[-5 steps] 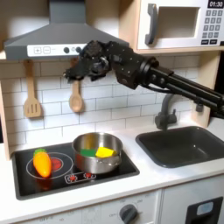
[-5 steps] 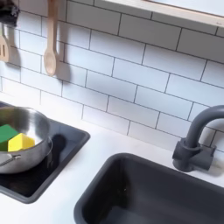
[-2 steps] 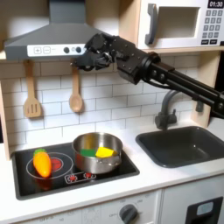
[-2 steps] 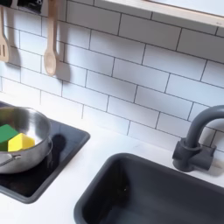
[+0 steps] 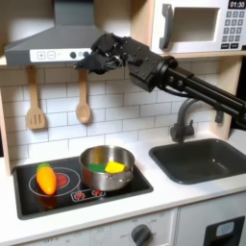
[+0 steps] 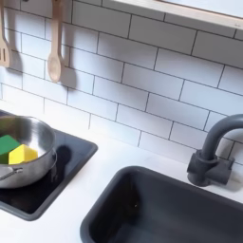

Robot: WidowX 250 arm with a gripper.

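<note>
My black gripper [image 5: 93, 60] hangs high in the first exterior view, in front of the grey range hood [image 5: 58, 38], with its fingers pointing to the first exterior view's left. I see nothing in it, and its dark fingers blend together. Well below it a silver pot [image 5: 106, 166] stands on the black stove [image 5: 67, 192], holding a green piece [image 6: 8, 145] and a yellow piece [image 6: 25, 154]. An orange and yellow toy vegetable [image 5: 45, 177] lies on the left burner. The nearest thing to the gripper is the wooden spoon [image 5: 84, 104] on the tiled wall.
A wooden spatula [image 5: 36, 106] hangs left of the spoon. A dark sink [image 5: 202, 159] with a grey faucet [image 6: 214, 152] sits to the right of the stove in both exterior views. A microwave [image 5: 202, 24] is mounted at the upper right.
The gripper has risen and shifted slightly right, from in front of the tiles to in front of the hood's edge. The pot and food have not moved.
</note>
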